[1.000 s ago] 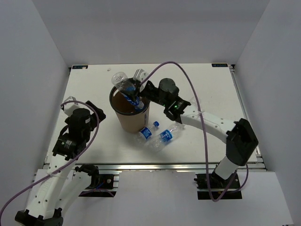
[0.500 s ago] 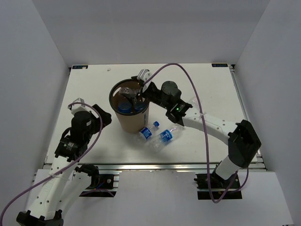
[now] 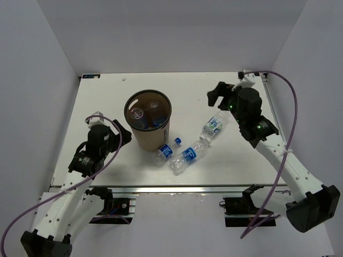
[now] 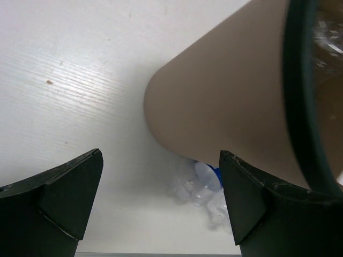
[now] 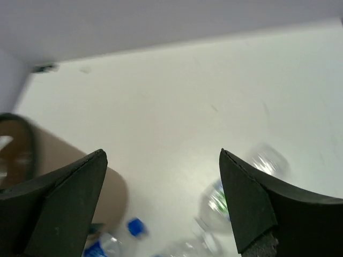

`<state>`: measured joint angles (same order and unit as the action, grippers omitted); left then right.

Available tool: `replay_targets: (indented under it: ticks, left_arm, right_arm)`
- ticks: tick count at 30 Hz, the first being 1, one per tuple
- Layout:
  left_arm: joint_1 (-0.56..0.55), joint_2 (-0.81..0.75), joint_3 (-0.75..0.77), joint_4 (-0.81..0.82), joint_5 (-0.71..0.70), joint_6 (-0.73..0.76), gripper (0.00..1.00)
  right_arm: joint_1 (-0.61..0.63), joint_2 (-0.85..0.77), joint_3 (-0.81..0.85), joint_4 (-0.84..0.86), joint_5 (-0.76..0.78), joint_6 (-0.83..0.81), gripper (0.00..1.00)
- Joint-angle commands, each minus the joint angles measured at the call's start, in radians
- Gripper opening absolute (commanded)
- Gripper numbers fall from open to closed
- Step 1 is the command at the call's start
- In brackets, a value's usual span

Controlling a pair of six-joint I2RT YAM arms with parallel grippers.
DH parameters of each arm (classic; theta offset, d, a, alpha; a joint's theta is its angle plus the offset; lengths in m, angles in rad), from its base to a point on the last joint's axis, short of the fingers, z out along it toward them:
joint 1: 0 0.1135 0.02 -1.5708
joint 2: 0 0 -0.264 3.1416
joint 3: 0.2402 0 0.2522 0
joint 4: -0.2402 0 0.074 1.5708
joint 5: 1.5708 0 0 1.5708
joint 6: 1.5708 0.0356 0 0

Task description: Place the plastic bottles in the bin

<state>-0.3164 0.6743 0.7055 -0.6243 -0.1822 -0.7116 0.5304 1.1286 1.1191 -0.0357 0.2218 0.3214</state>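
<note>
The brown bin (image 3: 148,134) stands left of the table's middle, with plastic bottles (image 3: 144,113) lying inside it. Three more clear bottles lie on the table to its right: one (image 3: 166,151) against the bin's foot, one (image 3: 186,157) beside that, and one (image 3: 213,127) farther right. My right gripper (image 3: 229,85) hovers open and holds nothing, behind and to the right of that last bottle (image 5: 222,206). To the left of the bin (image 4: 225,91), my left gripper (image 3: 109,123) is well above the table, open and holds nothing. The bottle against the bin's foot lies at its front right.
White walls close the table (image 3: 107,96) on three sides. The metal rail (image 3: 177,188) with both arm bases runs along the near edge. A purple cable (image 3: 292,96) loops off the right arm.
The right gripper let its bottle drop into the bin, opened wide and swung away to the back right. The left arm shifted slightly toward the bin.
</note>
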Motion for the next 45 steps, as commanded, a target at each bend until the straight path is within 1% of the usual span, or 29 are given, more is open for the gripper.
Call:
replay_targets:
  ticks: [1, 2, 3, 4, 6, 7, 9, 10, 12, 13, 15, 18, 22, 27, 30, 31, 32, 33, 34, 36, 37, 38, 39, 40, 41, 42, 43, 44, 45]
  left_arm:
    - [-0.003, 0.056, 0.011, -0.006, -0.078, -0.023, 0.98]
    - [-0.003, 0.064, 0.038, -0.035, -0.112, -0.028, 0.98]
    - [-0.003, 0.071, 0.051, -0.057, -0.176, -0.037, 0.98]
    - [-0.003, 0.086, 0.064, -0.098, -0.213, -0.064, 0.98]
    - [-0.004, 0.096, 0.089, -0.114, -0.256, -0.069, 0.98]
    - [-0.003, 0.096, 0.088, -0.112, -0.257, -0.068, 0.98]
    - [-0.003, 0.088, 0.071, -0.095, -0.244, -0.065, 0.98]
    - [-0.003, 0.085, 0.066, -0.089, -0.240, -0.063, 0.98]
    - [-0.001, 0.085, 0.065, -0.083, -0.234, -0.062, 0.98]
    - [-0.001, 0.087, 0.065, -0.084, -0.234, -0.058, 0.98]
    - [-0.003, 0.087, 0.068, -0.087, -0.235, -0.054, 0.98]
    - [-0.001, 0.084, 0.066, -0.084, -0.237, -0.054, 0.98]
    - [-0.001, 0.070, 0.054, -0.089, -0.234, -0.052, 0.98]
    - [-0.003, 0.053, 0.048, -0.089, -0.232, -0.054, 0.98]
    - [-0.003, 0.048, 0.049, -0.089, -0.235, -0.055, 0.98]
    - [-0.003, 0.045, 0.051, -0.095, -0.237, -0.055, 0.98]
    - [-0.003, 0.044, 0.051, -0.098, -0.240, -0.055, 0.98]
    - [-0.003, 0.042, 0.051, -0.098, -0.243, -0.055, 0.98]
    - [-0.003, 0.036, 0.051, -0.098, -0.243, -0.055, 0.98]
    - [-0.003, 0.033, 0.051, -0.094, -0.238, -0.055, 0.98]
    - [-0.001, 0.030, 0.051, -0.091, -0.240, -0.055, 0.98]
    - [-0.003, 0.030, 0.051, -0.091, -0.240, -0.057, 0.98]
    - [-0.001, 0.030, 0.052, -0.091, -0.241, -0.055, 0.98]
    - [-0.003, 0.030, 0.052, -0.089, -0.243, -0.057, 0.98]
    - [-0.003, 0.030, 0.051, -0.089, -0.243, -0.058, 0.98]
    - [-0.001, 0.028, 0.051, -0.091, -0.244, -0.057, 0.98]
    - [-0.003, 0.030, 0.051, -0.092, -0.246, -0.058, 0.98]
    - [-0.001, 0.030, 0.051, -0.094, -0.246, -0.058, 0.98]
    - [-0.003, 0.030, 0.052, -0.095, -0.246, -0.058, 0.98]
  right_arm:
    - [-0.102, 0.020, -0.111, -0.245, 0.050, 0.214, 0.89]
    - [-0.127, 0.029, -0.129, -0.251, 0.074, 0.219, 0.89]
    - [-0.136, 0.048, -0.131, -0.259, 0.082, 0.222, 0.89]
    - [-0.157, 0.094, -0.125, -0.282, 0.085, 0.228, 0.89]
    - [-0.179, 0.149, -0.120, -0.280, 0.085, 0.245, 0.89]
    - [-0.190, 0.210, -0.117, -0.274, 0.097, 0.266, 0.89]
    - [-0.227, 0.273, -0.096, -0.250, 0.088, 0.291, 0.89]
    - [-0.248, 0.339, -0.084, -0.250, 0.085, 0.323, 0.89]
    - [-0.254, 0.400, -0.050, -0.240, 0.096, 0.344, 0.89]
    - [-0.260, 0.458, -0.038, -0.242, 0.096, 0.370, 0.89]
    - [-0.260, 0.512, -0.006, -0.208, 0.087, 0.383, 0.89]
    - [-0.262, 0.659, 0.062, -0.211, 0.044, 0.403, 0.89]
    - [-0.263, 0.723, 0.038, -0.141, 0.025, 0.435, 0.89]
    - [-0.262, 0.754, 0.039, -0.115, 0.028, 0.439, 0.89]
    - [-0.264, 0.726, 0.028, -0.092, 0.042, 0.421, 0.75]
    - [-0.262, 0.711, 0.030, -0.075, 0.062, 0.404, 0.61]
    - [-0.262, 0.697, 0.045, -0.067, 0.076, 0.380, 0.57]
    - [-0.262, 0.663, 0.059, -0.060, 0.086, 0.313, 0.54]
    - [-0.262, 0.643, 0.077, -0.023, 0.064, 0.262, 0.49]
    - [-0.250, 0.584, 0.134, 0.023, 0.012, 0.124, 0.48]
    - [-0.238, 0.558, 0.149, 0.110, -0.040, 0.078, 0.44]
    - [-0.218, 0.507, 0.162, 0.159, -0.056, 0.032, 0.43]
    - [-0.172, 0.485, 0.185, 0.199, -0.074, -0.014, 0.42]
    - [-0.146, 0.462, 0.195, 0.283, -0.119, -0.100, 0.39]
    - [-0.115, 0.423, 0.202, 0.342, -0.134, -0.138, 0.39]
    - [-0.049, 0.407, 0.205, 0.399, -0.162, -0.206, 0.39]
    - [-0.015, 0.392, 0.208, 0.506, -0.179, -0.235, 0.39]
    - [0.018, 0.392, 0.212, 0.558, -0.199, -0.261, 0.39]
    - [0.073, 0.396, 0.232, 0.598, -0.278, -0.284, 0.40]
